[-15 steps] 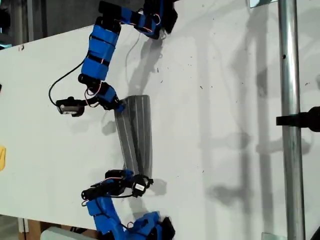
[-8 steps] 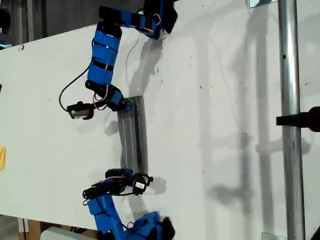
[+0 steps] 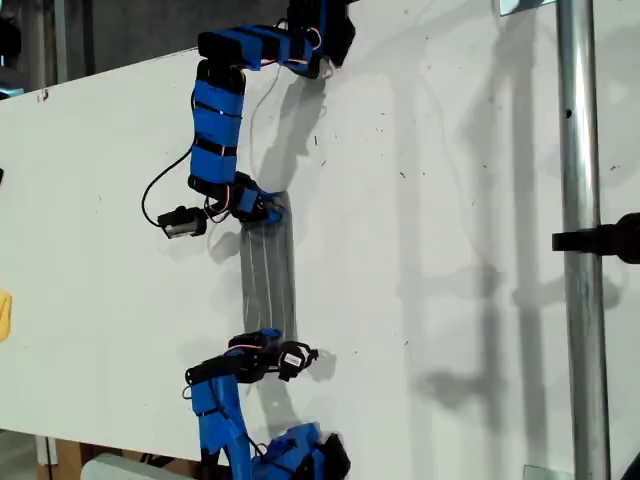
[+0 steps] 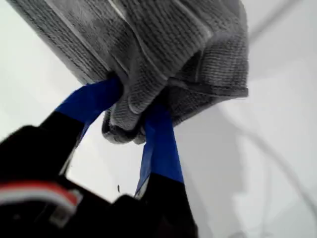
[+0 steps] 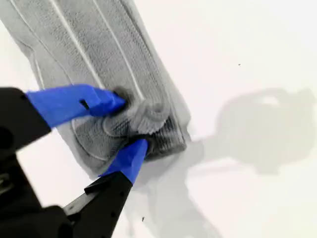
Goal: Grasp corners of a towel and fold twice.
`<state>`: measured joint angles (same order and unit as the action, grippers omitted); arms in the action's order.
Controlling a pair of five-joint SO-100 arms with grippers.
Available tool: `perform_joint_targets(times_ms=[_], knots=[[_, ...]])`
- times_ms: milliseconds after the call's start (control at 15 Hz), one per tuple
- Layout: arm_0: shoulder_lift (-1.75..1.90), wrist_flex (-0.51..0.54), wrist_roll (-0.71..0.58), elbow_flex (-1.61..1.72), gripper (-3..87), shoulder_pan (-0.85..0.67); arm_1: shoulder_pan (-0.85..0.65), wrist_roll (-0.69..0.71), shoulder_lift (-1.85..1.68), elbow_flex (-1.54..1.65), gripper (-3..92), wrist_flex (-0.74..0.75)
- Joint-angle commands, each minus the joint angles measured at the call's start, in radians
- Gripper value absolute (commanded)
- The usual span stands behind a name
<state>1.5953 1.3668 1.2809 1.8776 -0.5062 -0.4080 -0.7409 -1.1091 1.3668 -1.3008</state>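
The grey striped towel [image 3: 268, 275] is gathered into a narrow band and stretched between two blue arms in the exterior view. One arm's gripper [image 3: 262, 210] holds its far end, and the other arm's gripper [image 3: 272, 345] holds its near end. The wrist views do not show which arm is which. My first gripper [image 4: 136, 106] is shut on a bunched corner of the towel [image 4: 163, 44], lifted off the table. My second gripper [image 5: 132, 123] is shut on another bunched corner of the towel [image 5: 94, 44], close above the table.
The white table [image 3: 450, 150] carries long shadows. A metal pole [image 3: 580, 300] with a black clamp [image 3: 605, 240] stands at the exterior view's right. A yellow object [image 3: 4, 315] shows at that view's left edge.
Both arms have carried their ends toward the exterior view's right. The towel has gone from a wider slanted sheet to a narrow straight band.
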Motion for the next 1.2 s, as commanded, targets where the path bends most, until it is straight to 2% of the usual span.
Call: perform_joint_targets(times_ms=[0,133,267,333,467,533,667,800,933,1133], knots=[[0.133,0.117,0.02,-0.017,30.8,0.037,-0.009,-0.037,-0.152,0.002,26.4,-0.109],[0.353,0.224,0.11,0.017,30.4,0.109,-0.017,-0.083,-0.316,0.106,27.9,-0.173],[0.635,0.267,0.204,0.149,28.1,0.172,-0.032,-0.109,-0.46,0.25,29.0,-0.189],[0.802,0.252,0.258,0.241,24.6,0.221,-0.031,-0.15,-0.54,0.328,29.1,-0.209],[1.181,0.152,0.325,0.48,6.2,0.327,-0.009,-0.29,-0.801,0.56,29.6,-0.232],[1.361,0.107,0.362,0.597,0.2,0.38,0.011,-0.379,-0.988,0.695,29.9,-0.245],[1.631,0.003,0.414,0.802,-2.3,0.491,0.109,-0.583,-1.378,0.925,31.7,-0.31],[1.666,-0.04,0.387,0.856,-2.3,0.535,0.262,-0.796,-1.634,1.042,39.8,-0.334],[1.818,-0.069,0.446,1.032,-2.3,0.589,0.272,-0.841,-1.626,1.104,40.4,-0.259],[1.881,-0.094,0.572,1.218,-2.3,0.676,0.129,-0.716,-1.344,1.095,41.4,-0.003]])
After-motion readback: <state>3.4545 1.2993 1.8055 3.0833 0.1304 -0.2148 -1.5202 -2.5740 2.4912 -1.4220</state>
